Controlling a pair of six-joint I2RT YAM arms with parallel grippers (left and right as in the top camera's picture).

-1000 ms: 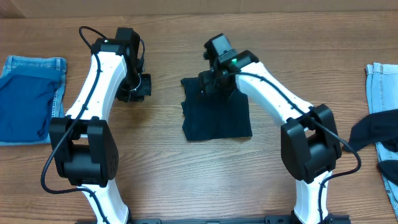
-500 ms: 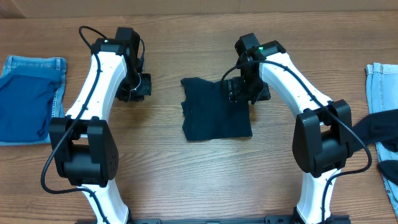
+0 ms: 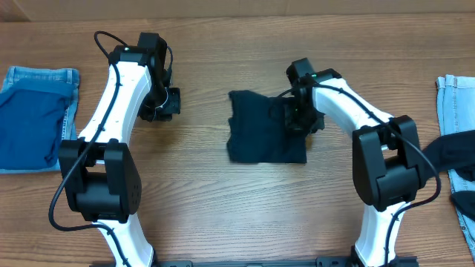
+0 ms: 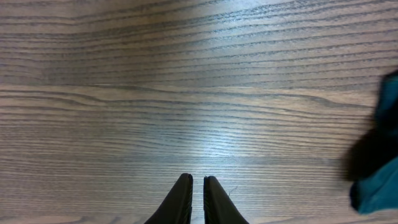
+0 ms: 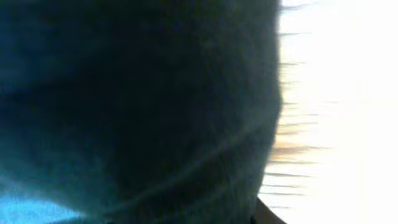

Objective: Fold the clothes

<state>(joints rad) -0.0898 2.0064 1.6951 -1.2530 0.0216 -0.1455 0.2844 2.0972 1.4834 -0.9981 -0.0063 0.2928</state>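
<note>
One of the clothes, a very dark navy garment (image 3: 261,137), lies folded into a rough rectangle at the table's middle. My right gripper (image 3: 299,119) is down at its upper right edge, touching the fabric. In the right wrist view the dark cloth (image 5: 137,106) fills about the left two thirds of the picture and hides the fingers. Another dark garment (image 3: 439,157) lies crumpled at the far right. My left gripper (image 3: 165,104) hangs over bare wood left of the folded garment, its fingers (image 4: 198,179) shut on nothing. A blurred dark cloth edge (image 4: 376,165) shows at the right of the left wrist view.
Blue denim with a blue cloth on it (image 3: 33,119) lies at the table's left edge. More light denim (image 3: 456,100) lies at the right edge, under the crumpled dark garment. The wooden table (image 3: 223,208) runs bare along the front.
My right gripper moved from above the garment's top to its right edge and came down onto it. The garment slid a little to the right. The left arm stayed still.
</note>
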